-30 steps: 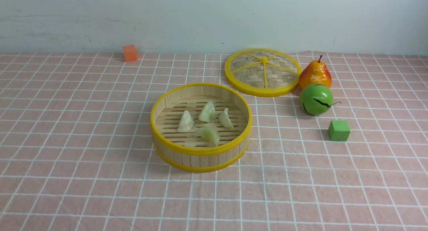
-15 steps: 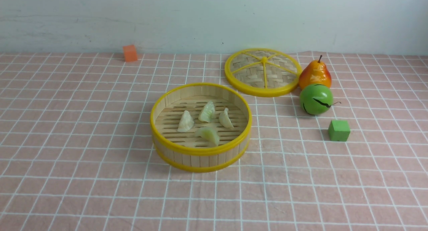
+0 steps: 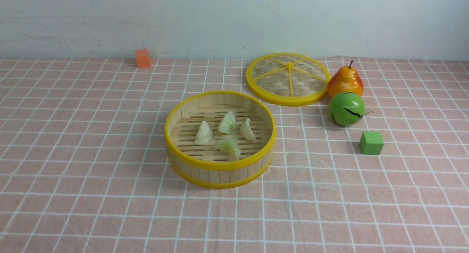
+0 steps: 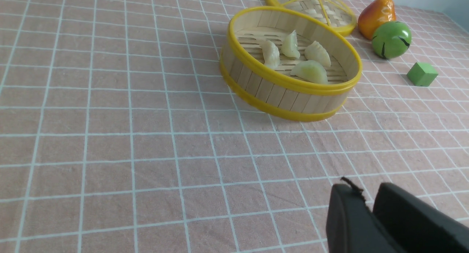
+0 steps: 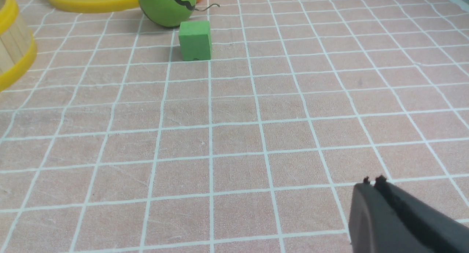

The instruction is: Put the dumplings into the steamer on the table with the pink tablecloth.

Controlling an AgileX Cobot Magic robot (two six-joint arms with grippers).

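The steamer (image 3: 220,167) stands mid-table on the pink tablecloth (image 3: 91,154). Several pale dumplings (image 3: 227,123) lie on its slatted floor. Neither gripper shows in the front view. In the left wrist view my left gripper (image 4: 367,189) hovers over bare cloth well short of the steamer (image 4: 278,95), its black fingertips (image 4: 346,194) a narrow gap apart with nothing between them. In the right wrist view my right gripper (image 5: 373,182) is shut and empty over the cloth, well away from the steamer's rim (image 5: 14,33).
The woven steamer lid (image 3: 287,79) lies flat behind the steamer. Beside the lid are a pear (image 3: 345,81) and a green ball (image 3: 346,108), with a green cube (image 3: 371,143) in front. An orange cube (image 3: 142,58) sits far left by the wall.
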